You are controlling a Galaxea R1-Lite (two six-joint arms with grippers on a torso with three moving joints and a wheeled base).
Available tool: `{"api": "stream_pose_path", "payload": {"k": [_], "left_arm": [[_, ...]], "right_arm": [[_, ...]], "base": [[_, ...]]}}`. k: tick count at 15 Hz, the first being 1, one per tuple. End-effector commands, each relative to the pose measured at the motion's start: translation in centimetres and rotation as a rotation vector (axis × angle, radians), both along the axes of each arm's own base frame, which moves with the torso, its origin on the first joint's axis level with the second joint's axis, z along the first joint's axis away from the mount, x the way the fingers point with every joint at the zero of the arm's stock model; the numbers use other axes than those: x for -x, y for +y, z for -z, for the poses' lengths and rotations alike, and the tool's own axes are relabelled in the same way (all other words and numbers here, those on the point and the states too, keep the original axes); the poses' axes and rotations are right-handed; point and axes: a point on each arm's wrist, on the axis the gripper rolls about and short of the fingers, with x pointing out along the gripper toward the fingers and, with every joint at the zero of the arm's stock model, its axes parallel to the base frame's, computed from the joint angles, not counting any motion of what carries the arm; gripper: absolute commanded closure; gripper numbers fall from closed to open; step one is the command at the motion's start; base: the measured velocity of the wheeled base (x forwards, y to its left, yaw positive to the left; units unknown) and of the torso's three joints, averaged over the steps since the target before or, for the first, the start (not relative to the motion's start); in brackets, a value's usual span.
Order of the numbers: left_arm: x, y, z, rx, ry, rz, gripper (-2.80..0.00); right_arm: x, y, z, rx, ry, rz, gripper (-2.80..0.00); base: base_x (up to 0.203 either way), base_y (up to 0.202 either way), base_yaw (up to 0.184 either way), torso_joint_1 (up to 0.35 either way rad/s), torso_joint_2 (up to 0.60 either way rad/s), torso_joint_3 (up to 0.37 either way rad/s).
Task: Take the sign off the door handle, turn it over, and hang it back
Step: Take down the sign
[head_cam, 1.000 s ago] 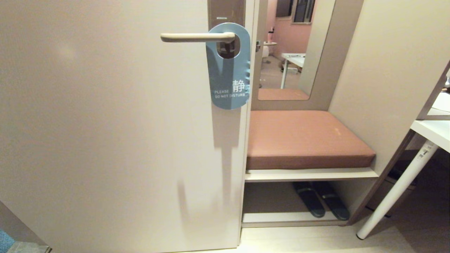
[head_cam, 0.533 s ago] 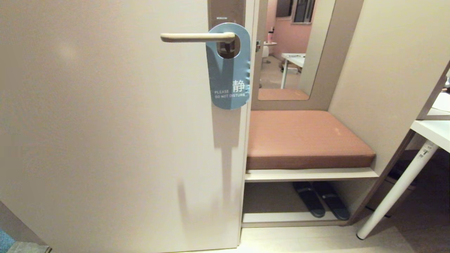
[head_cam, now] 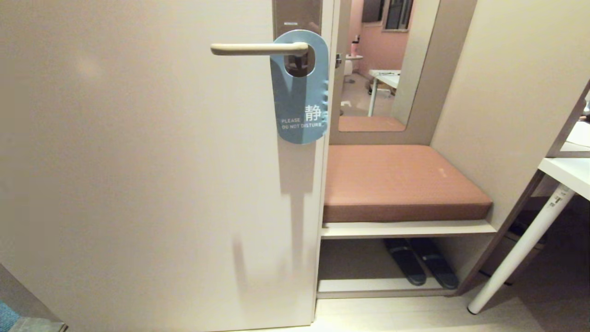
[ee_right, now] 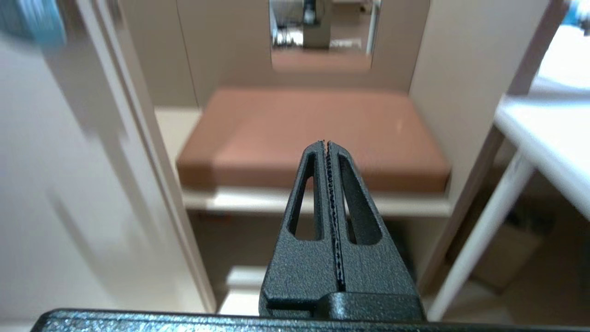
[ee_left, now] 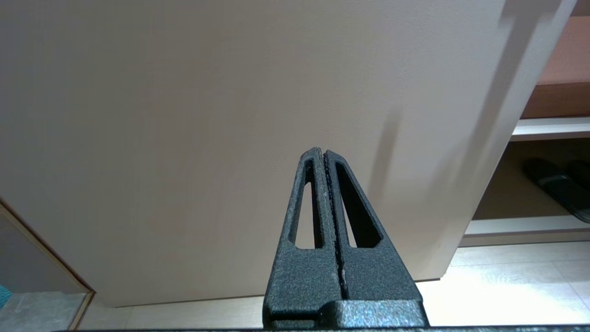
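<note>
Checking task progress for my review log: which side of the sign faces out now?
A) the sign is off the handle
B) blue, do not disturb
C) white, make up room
B: the sign hangs on the door handle with its blue "PLEASE DO NOT DISTURB" face outward.

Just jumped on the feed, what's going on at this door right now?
Nothing is being handled yet. The sign hangs on the door handle, blue "do not disturb" side facing out. Neither arm shows in the head view. The left gripper faces the lower part of the door, empty and shut. The right gripper points toward the brown bench cushion, also empty and shut.
</note>
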Motion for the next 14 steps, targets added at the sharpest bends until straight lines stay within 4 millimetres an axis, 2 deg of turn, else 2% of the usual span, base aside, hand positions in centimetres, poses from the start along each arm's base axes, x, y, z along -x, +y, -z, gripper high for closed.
{"api": "stream_pose_path", "payload": {"k": [1, 3, 6, 11, 14], "left_arm": [[0.0, 0.0, 0.0, 0.000, 0.000, 0.000, 0.00], [0.0, 0.0, 0.0, 0.000, 0.001, 0.000, 0.00], [0.0, 0.0, 0.0, 0.000, 0.000, 0.000, 0.00], [0.0, 0.0, 0.0, 0.000, 0.000, 0.000, 0.00], [0.0, 0.0, 0.0, 0.000, 0.000, 0.000, 0.00]], "right_arm": [[-4.3, 0.0, -2.6, 0.002, 0.087, -0.001, 0.00], [-7.1, 0.1, -5.1, 0.004, 0.093, -0.002, 0.00], [-11.3, 0.2, -6.5, 0.004, 0.141, -0.026, 0.00], [-18.6, 0.8, -5.4, 0.033, 0.162, -0.266, 0.00], [-22.5, 1.3, -4.8, 0.069, 0.112, -0.477, 0.00]], "base": [[0.000, 0.000, 0.000, 0.000, 0.00, 0.000], [0.000, 0.000, 0.000, 0.000, 0.00, 0.000], [0.000, 0.000, 0.000, 0.000, 0.00, 0.000], [0.000, 0.000, 0.000, 0.000, 0.00, 0.000], [0.000, 0.000, 0.000, 0.000, 0.00, 0.000]]}}
